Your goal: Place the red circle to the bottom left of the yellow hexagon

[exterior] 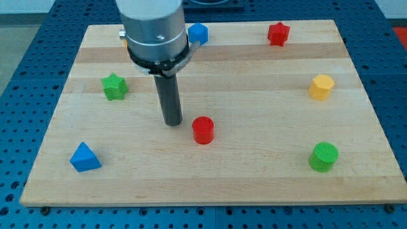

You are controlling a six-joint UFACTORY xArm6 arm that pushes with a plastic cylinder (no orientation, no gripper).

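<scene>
The red circle (203, 130) is a short red cylinder near the middle of the wooden board (254, 184). The yellow hexagon (322, 86) sits far off at the view's right, higher up than the red circle. My tip (172, 122) rests on the board just to the left of the red circle, a small gap apart from it. The rod rises from there to the grey arm body at the view's top.
A green star (114, 86) lies at the left. A blue triangle (84, 157) lies at the bottom left. A green cylinder (324, 156) lies at the bottom right. A red star (278, 33) and a blue block (198, 33) sit near the top edge.
</scene>
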